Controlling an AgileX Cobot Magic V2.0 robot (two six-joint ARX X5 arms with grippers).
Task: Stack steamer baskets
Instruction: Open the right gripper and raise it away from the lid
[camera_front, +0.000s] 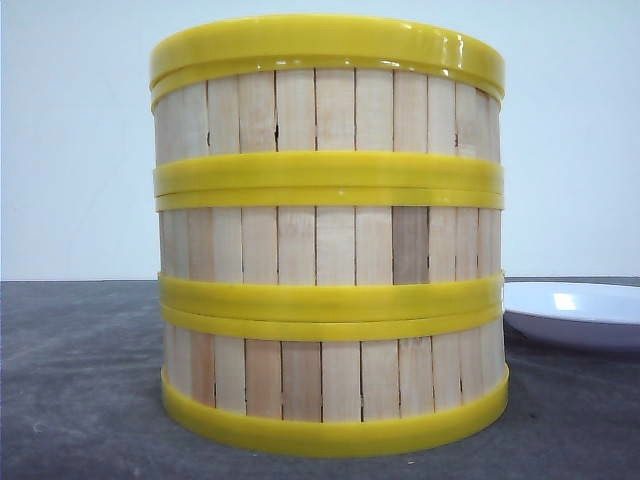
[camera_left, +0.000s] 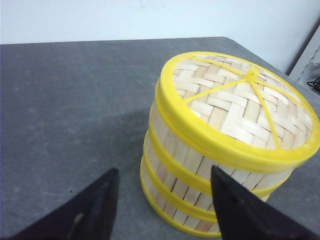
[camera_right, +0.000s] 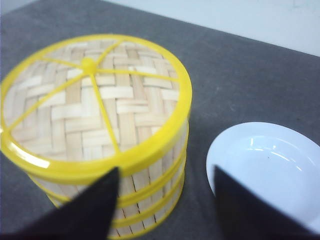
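1. Front view: the steamer baskets (camera_front: 328, 240) stood as one stack of 3 on the grey table (camera_front: 80, 380), straight, yellow rings touching btw. each level. Only an edge of the white plate (camera_front: 580, 312) showed, on the stack's right side. No gripper was visible here.
2. Left wrist view: it showed the top, which the front view hid. A woven lid (camera_left: 240, 105) w/ yellow spokes and a small knob closed the stack. The left gripper (camera_left: 162, 200) was spread wide, holding nothing; one finger stood in front of the stack wall, I could not tell if touching.
3. Right wrist view: same lid from the other side, a bit blurred, and the plate lay just beside the stack, not touching it. The right gripper (camera_right: 165, 200) was also parted and without any object.
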